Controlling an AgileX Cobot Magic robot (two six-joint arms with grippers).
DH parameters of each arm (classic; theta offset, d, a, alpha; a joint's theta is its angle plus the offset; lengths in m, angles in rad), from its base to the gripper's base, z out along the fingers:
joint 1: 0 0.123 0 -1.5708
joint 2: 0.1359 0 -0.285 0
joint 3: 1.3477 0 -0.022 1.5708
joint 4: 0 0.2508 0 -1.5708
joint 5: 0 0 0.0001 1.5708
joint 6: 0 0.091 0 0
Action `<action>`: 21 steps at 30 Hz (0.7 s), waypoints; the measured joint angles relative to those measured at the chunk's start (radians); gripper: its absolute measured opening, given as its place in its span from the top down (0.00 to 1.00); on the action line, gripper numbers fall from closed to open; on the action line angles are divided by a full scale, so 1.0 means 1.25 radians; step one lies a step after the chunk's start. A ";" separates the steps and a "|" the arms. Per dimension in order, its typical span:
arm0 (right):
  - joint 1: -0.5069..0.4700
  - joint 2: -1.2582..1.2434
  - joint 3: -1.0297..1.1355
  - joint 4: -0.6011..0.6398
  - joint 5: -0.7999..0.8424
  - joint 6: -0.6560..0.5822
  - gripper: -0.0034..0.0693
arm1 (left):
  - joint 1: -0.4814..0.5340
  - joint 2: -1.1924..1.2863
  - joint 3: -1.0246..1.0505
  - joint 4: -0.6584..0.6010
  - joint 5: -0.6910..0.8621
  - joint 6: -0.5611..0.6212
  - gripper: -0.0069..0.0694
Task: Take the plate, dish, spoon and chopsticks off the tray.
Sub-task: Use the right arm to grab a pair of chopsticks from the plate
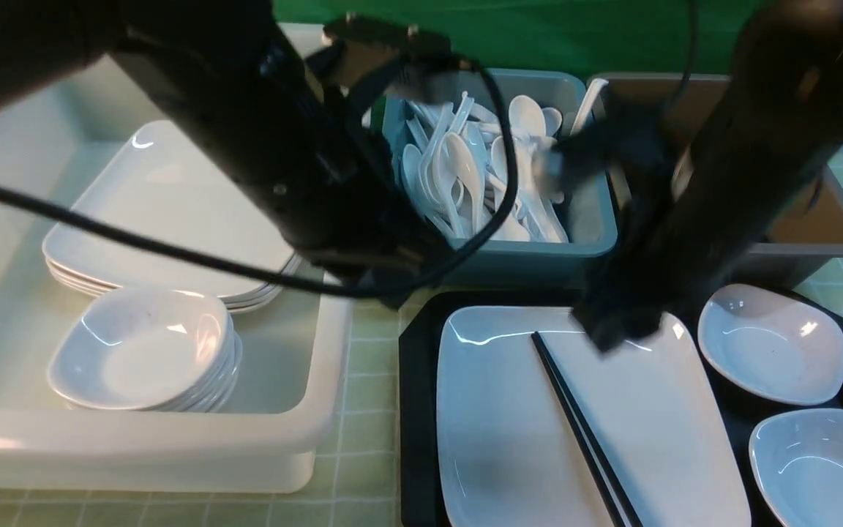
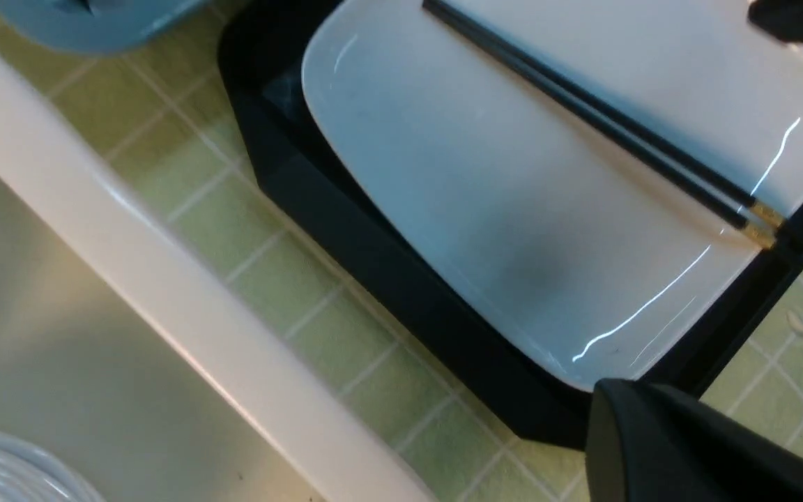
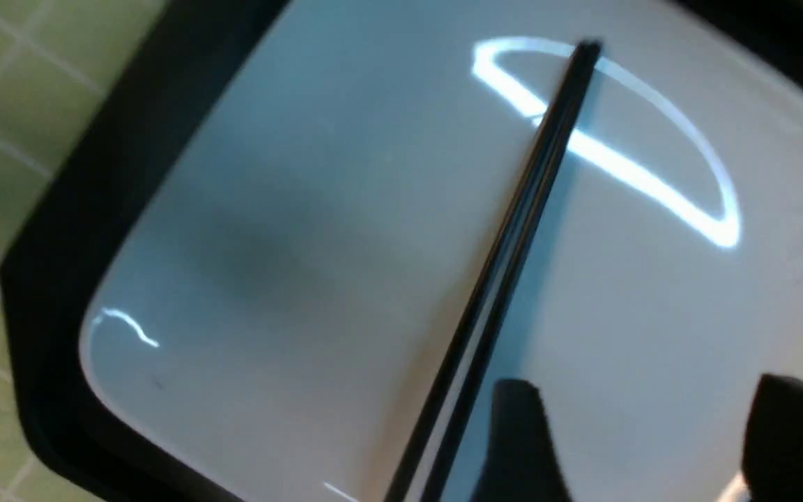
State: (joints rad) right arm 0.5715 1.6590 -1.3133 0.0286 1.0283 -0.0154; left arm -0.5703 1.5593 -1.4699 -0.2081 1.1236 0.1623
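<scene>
The black tray [image 1: 416, 410] holds the large white plate [image 1: 509, 424], and the black chopsticks [image 1: 575, 424] lie slantwise across it. Two small white dishes [image 1: 773, 344] [image 1: 824, 468] sit on the tray's right side. No spoon shows on the tray; several white spoons [image 1: 465, 176] lie in the teal tub. My right gripper [image 1: 615, 329] hovers open over the plate's far edge, empty, its fingers [image 3: 513, 418] just beside the chopsticks [image 3: 513, 237]. My left gripper [image 2: 607, 401] is shut and empty, near the plate's [image 2: 513, 209] corner at the tray's [image 2: 346, 230] rim.
A white tub [image 1: 173, 446] on the left holds stacked plates [image 1: 165, 212] and stacked small dishes [image 1: 143, 351]. The teal tub [image 1: 590, 234] stands behind the tray, a brown-grey tub [image 1: 831, 234] at the back right. Green tiled tabletop [image 1: 370, 366] lies between tub and tray.
</scene>
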 joint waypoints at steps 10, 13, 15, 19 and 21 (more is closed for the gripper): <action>0.008 0.113 0.148 -0.010 -0.157 0.069 0.20 | 0.000 -0.023 0.064 -0.021 -0.056 -0.001 0.93; 0.008 0.121 0.148 0.000 -0.172 0.075 0.20 | 0.000 -0.023 0.064 -0.030 -0.059 -0.001 0.93; 0.008 0.122 0.148 0.007 -0.183 0.079 0.20 | 0.000 -0.023 0.064 -0.033 -0.060 -0.001 0.93; 0.008 0.123 0.148 0.009 -0.187 0.080 0.38 | 0.000 -0.023 0.064 -0.033 -0.060 -0.001 0.93; 0.008 0.126 0.148 0.010 -0.186 0.080 0.55 | 0.000 -0.023 0.064 -0.033 -0.060 -0.002 0.93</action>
State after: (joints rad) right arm 0.5811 1.8166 -1.1287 0.0415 0.7957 0.0846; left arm -0.5703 1.5299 -1.3894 -0.2491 1.0482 0.1594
